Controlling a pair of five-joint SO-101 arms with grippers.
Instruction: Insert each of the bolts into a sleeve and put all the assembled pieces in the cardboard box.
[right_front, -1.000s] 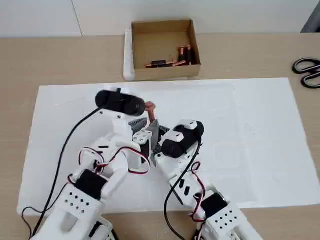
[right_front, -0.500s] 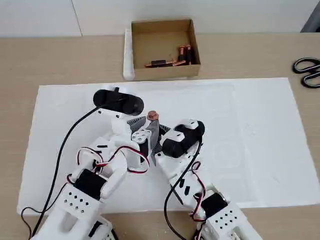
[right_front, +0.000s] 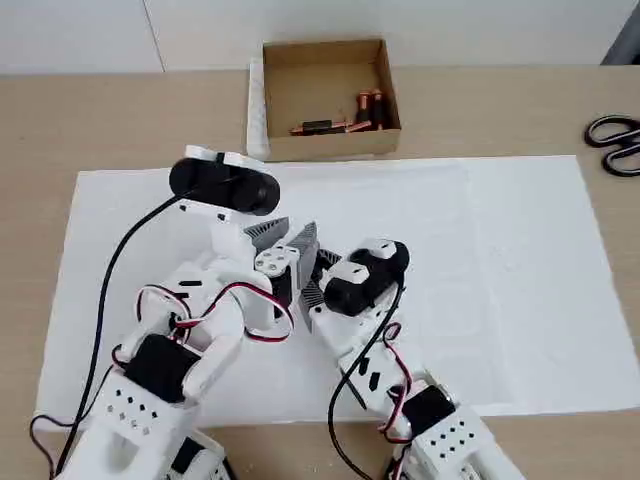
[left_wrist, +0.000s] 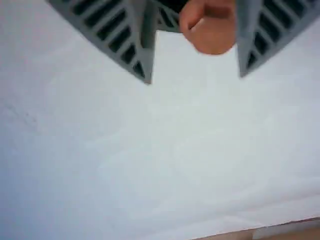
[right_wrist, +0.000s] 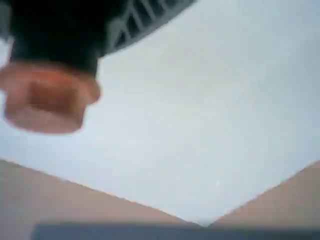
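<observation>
left jaws stand apart around a bolt (left_wrist: 210, 27) – right jaws clamp its sleeve (right_wrist: 55, 35); box (right_front: 325, 95) at 12 o'clock on the counter (right_front: 100, 120).

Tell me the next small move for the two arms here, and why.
Probably draw the left gripper back, clear of the piece. Its fingers stand apart around a copper end, while the right gripper seems to hold the black sleeve with the bolt head at its end, so the piece looks assembled and ready for the cardboard box.
</observation>
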